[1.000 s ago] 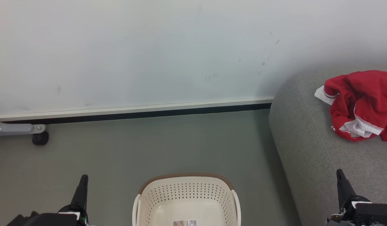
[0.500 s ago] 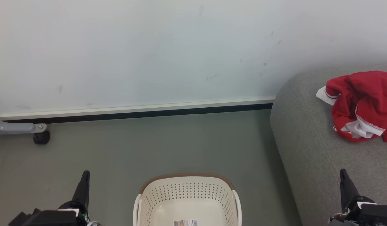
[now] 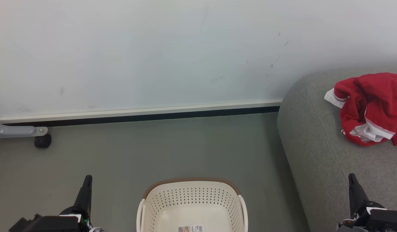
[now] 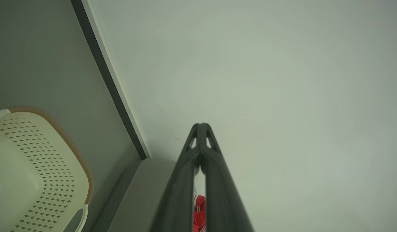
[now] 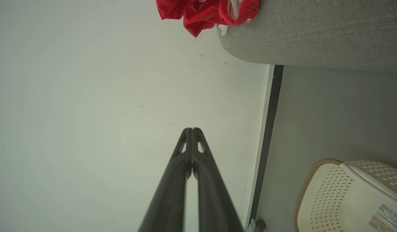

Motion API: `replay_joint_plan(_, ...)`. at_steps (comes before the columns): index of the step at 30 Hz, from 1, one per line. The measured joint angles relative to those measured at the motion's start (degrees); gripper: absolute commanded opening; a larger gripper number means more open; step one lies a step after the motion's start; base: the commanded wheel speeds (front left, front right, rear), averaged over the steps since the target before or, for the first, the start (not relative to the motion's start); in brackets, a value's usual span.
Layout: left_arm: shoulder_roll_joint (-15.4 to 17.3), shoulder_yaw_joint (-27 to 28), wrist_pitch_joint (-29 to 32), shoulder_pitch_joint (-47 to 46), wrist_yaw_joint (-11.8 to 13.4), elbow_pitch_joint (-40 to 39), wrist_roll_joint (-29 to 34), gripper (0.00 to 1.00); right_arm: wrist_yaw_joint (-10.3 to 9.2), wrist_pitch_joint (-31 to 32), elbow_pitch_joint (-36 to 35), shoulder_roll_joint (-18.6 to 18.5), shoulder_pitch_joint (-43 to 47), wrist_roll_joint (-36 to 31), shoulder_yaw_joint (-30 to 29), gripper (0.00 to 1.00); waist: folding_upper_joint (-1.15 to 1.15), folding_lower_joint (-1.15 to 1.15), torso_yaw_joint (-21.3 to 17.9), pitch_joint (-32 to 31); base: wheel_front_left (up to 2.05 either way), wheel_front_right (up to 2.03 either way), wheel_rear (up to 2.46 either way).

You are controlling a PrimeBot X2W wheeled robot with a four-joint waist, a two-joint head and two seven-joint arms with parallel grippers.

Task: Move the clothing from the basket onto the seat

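Observation:
The red clothing with white trim lies bunched on top of the grey seat at the right; it also shows in the right wrist view on the seat. The cream basket with a brown rim sits on the floor at bottom centre, holding no fabric, only a label on its floor. My left gripper is shut at the lower left, left of the basket. My right gripper is shut at the lower right, over the seat's front. Both wrist views show the fingertips touching with nothing between them.
A pale wall with a white-and-black skirting runs behind the grey-green floor. A grey metal leg with a black caster stands at the far left by the wall. The basket and basket appear in both wrist views.
The head camera shifted slightly between one second ago and half a second ago, moving the whole picture a little. Since then nothing has moved.

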Motion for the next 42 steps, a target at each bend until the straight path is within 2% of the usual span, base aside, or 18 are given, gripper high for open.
replay_joint_plan(42, -0.01, 0.00, 0.00, 0.00, 0.00, 0.08, -0.01, 0.00, 0.01, -0.01, -0.02, 0.00, 0.00, 0.00, 0.00, 0.00, 0.00, 0.00, 0.00, 0.00, 0.00, 0.00, 0.00)
